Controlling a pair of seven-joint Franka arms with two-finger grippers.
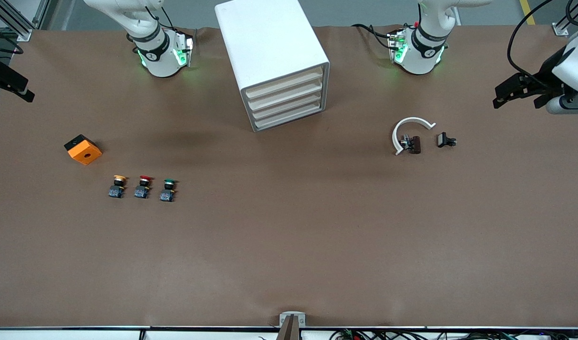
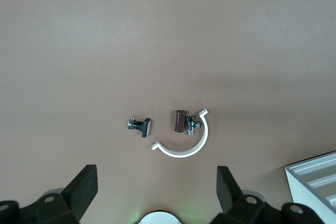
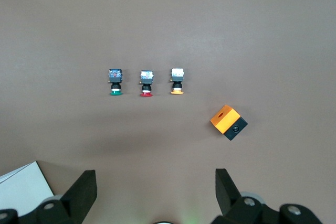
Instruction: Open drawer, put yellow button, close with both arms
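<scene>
The white cabinet (image 1: 270,42) stands between the two arm bases, and all of its drawers are pushed in. The drawer (image 1: 285,81) is the uppermost cream front. The yellow button (image 1: 118,185) stands on the brown table toward the right arm's end, nearer the front camera than the cabinet. It also shows in the right wrist view as the yellow button (image 3: 177,81). My right gripper (image 3: 156,177) hangs high over the table, open and empty, well away from the buttons. My left gripper (image 2: 157,174) is likewise open and empty, high over bare table beside a white ring. Both grippers show in the front view.
A red button (image 1: 143,186) and a green button (image 1: 168,189) stand in a row beside the yellow one. An orange box (image 1: 83,149) lies nearby. Toward the left arm's end lie a white open ring (image 1: 409,130), a brown piece (image 1: 415,144) and a black clip (image 1: 445,140).
</scene>
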